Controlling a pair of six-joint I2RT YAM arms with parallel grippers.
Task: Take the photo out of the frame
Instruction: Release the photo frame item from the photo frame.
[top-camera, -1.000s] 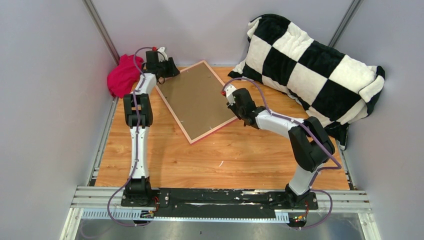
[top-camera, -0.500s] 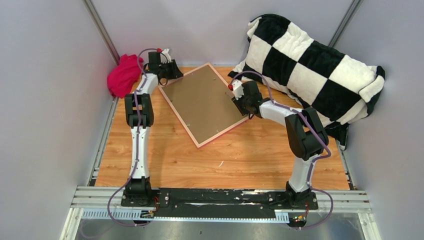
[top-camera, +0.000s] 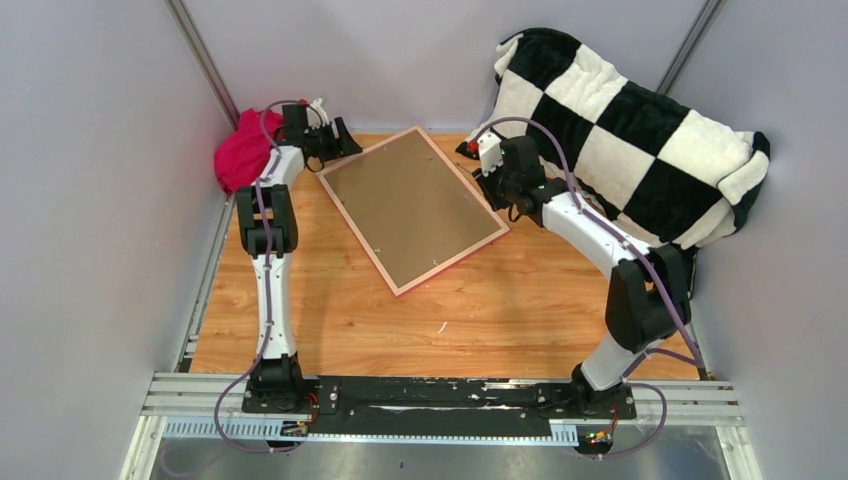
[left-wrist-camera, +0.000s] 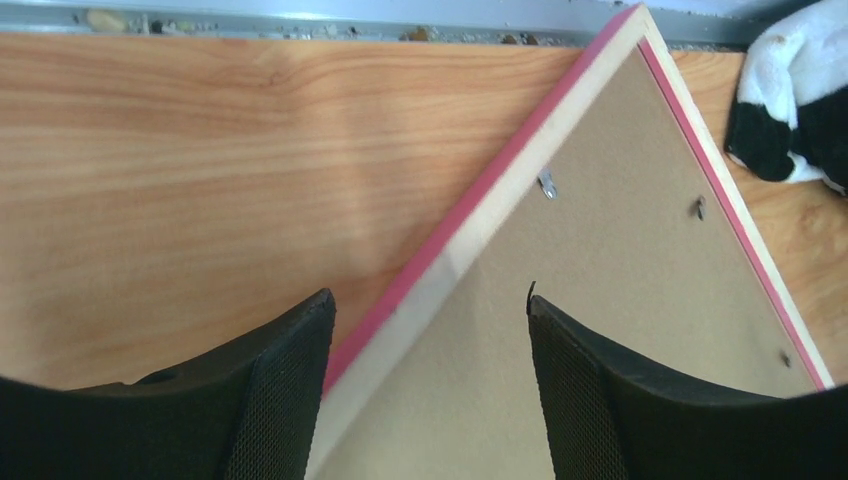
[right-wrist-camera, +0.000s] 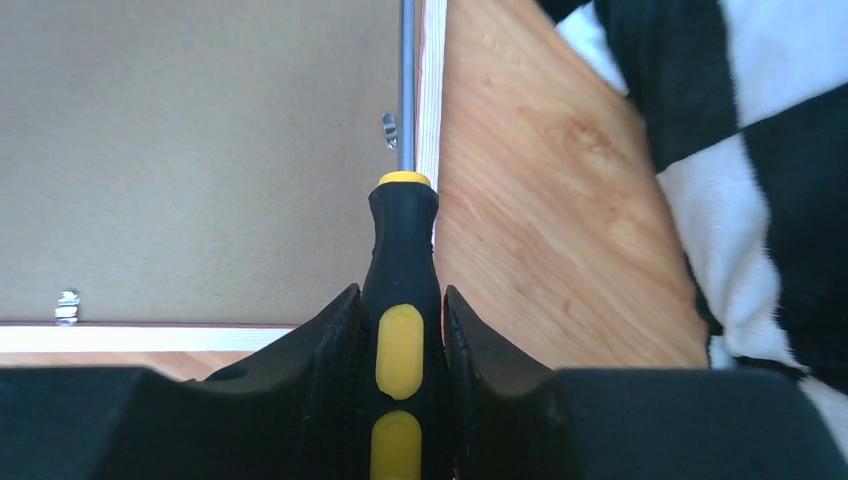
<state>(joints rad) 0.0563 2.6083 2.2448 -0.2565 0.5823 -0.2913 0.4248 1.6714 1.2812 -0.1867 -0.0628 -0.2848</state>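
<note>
At far half of table (top-camera: 500, 310), frame (top-camera: 412, 208) lies face-down: brown backing up, pink rim showing. Photo not visible, presumably under the backing. Step in hand, imo: freeing the backing by bending up its metal tabs. R gripper (right-wrist-camera: 400, 295) is clamped tight on black/yellow screwdriver (right-wrist-camera: 402, 240), shaft running along frame's right edge w/ a tab (right-wrist-camera: 389, 128) just beside it; tip is out of shot. L gripper (left-wrist-camera: 428, 300) has fingers wide apart, holding nothing, straddling the frame's rim near its far-left corner; can't tell if touching. Next move prob needs tip under that tab, a gentle lever, and L arm bracing so frame doesn't slide. Overhead gives full layout plus checkered cushion (top-camera: 620, 130) close behind R arm. Tabs and grip only resolve in wrist cams.
</note>
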